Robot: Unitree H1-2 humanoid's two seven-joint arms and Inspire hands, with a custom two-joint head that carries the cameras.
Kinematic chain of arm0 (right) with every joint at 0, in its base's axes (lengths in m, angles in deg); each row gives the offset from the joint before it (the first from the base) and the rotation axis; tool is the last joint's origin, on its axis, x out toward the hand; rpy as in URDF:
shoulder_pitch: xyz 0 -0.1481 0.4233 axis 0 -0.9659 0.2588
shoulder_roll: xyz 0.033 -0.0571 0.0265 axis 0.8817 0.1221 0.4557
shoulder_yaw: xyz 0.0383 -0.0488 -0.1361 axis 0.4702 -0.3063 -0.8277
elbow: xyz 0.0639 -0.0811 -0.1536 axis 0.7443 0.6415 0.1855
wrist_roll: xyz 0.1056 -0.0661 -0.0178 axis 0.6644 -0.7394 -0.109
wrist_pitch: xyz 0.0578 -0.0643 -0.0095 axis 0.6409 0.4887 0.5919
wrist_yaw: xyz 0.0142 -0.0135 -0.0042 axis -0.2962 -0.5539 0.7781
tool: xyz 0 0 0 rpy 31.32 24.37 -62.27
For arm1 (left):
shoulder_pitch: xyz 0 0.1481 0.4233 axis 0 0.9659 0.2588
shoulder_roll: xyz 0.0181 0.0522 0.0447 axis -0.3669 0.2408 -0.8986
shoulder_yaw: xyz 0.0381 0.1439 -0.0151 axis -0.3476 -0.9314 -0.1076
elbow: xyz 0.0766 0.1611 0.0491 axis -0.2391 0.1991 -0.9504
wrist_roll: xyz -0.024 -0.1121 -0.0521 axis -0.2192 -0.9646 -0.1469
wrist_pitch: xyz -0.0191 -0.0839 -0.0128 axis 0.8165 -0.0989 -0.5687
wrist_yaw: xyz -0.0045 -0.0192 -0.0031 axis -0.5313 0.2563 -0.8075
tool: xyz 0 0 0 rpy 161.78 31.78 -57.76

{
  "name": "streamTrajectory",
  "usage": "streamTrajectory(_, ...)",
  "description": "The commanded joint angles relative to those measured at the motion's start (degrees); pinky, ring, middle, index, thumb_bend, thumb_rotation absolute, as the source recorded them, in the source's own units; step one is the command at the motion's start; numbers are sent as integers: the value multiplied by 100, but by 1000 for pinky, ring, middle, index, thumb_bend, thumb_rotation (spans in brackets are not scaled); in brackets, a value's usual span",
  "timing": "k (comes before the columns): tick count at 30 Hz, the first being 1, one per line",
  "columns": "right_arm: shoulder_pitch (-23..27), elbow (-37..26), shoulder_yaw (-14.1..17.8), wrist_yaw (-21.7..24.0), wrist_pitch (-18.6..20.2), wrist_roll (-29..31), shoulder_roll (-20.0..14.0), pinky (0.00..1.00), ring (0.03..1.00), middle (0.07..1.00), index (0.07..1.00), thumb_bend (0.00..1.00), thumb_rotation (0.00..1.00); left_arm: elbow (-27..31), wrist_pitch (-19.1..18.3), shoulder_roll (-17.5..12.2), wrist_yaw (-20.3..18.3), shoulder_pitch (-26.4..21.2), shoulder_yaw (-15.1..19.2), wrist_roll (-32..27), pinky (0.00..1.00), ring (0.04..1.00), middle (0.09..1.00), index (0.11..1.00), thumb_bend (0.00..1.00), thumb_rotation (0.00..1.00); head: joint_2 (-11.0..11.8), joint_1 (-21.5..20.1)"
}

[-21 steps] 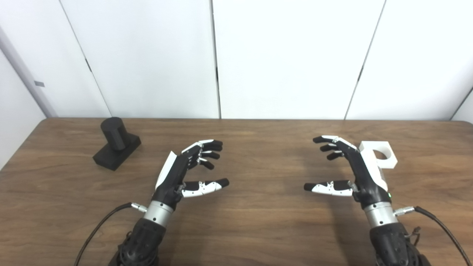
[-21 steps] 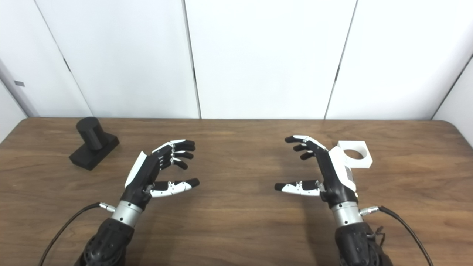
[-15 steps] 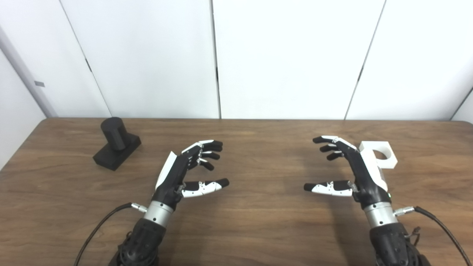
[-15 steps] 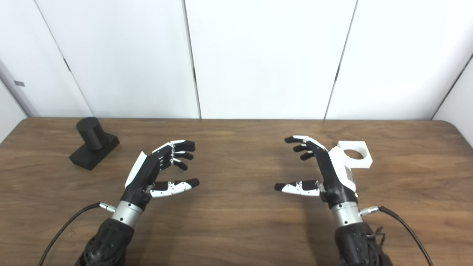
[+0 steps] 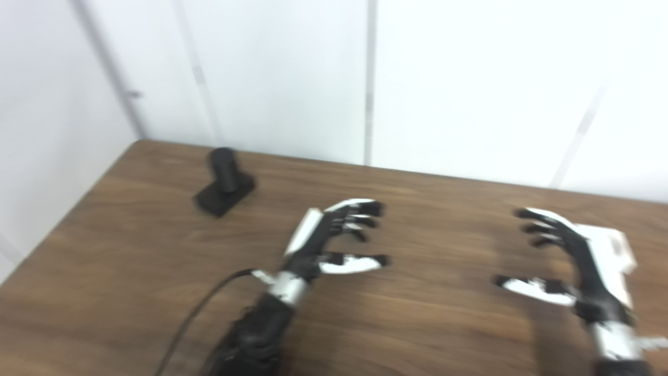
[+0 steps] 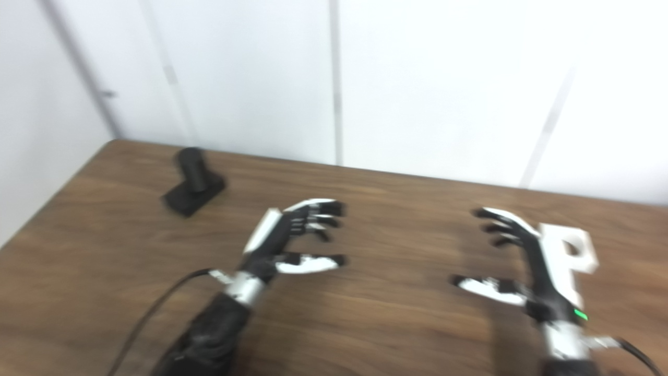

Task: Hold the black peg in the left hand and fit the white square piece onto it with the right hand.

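Observation:
The black peg (image 5: 225,180), a short cylinder on a flat black base, stands upright on the table at the far left. My left hand (image 5: 334,237) hovers open over the middle of the table, well to the right of the peg and nearer me, holding nothing. The white square piece (image 6: 576,248) with a round hole lies flat at the right, partly hidden behind my right hand (image 6: 522,266). That hand is also open and empty, its fingers spread toward the left. Both views are blurred.
The brown wooden table (image 5: 130,261) fills the lower view, its left edge showing at the left. White wall panels (image 5: 287,78) rise behind its far edge. A black cable (image 5: 193,313) trails from my left forearm.
The whole picture has shifted and blurred: the camera has swung to the left, showing more of the table's left edge. Both hands keep the same open pose; the peg and white piece stay put.

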State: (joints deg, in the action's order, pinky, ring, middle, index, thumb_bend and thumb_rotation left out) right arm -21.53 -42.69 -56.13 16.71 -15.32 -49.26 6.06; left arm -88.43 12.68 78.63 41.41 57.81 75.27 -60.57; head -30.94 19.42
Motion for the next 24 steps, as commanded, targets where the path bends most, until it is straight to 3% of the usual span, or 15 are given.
streamTrajectory(1, 123, -141, 94, 1, -173, 153, -100, 565, 690, 767, 716, 662, 0, -29, 102, 44, 150, -192, -41, 135, 581, 706, 764, 752, 736, 105, 51, 160)
streamTrajectory(4, 101, -267, 137, 114, -18, 303, -90, 568, 700, 774, 724, 652, 0, -133, 125, 123, 231, -228, -79, 212, 591, 707, 764, 751, 732, 97, 118, 341)
streamTrajectory(12, 105, -239, 152, 88, -240, 360, -90, 543, 686, 755, 717, 662, 0, -293, 229, 158, 259, -273, -104, 227, 605, 721, 768, 747, 734, 87, 177, 438)
streamTrajectory(24, 70, -503, 149, 149, 183, 80, -13, 563, 696, 747, 688, 655, 0, -188, 164, 116, 441, -316, -97, 500, 548, 684, 748, 721, 762, 135, 185, 477)
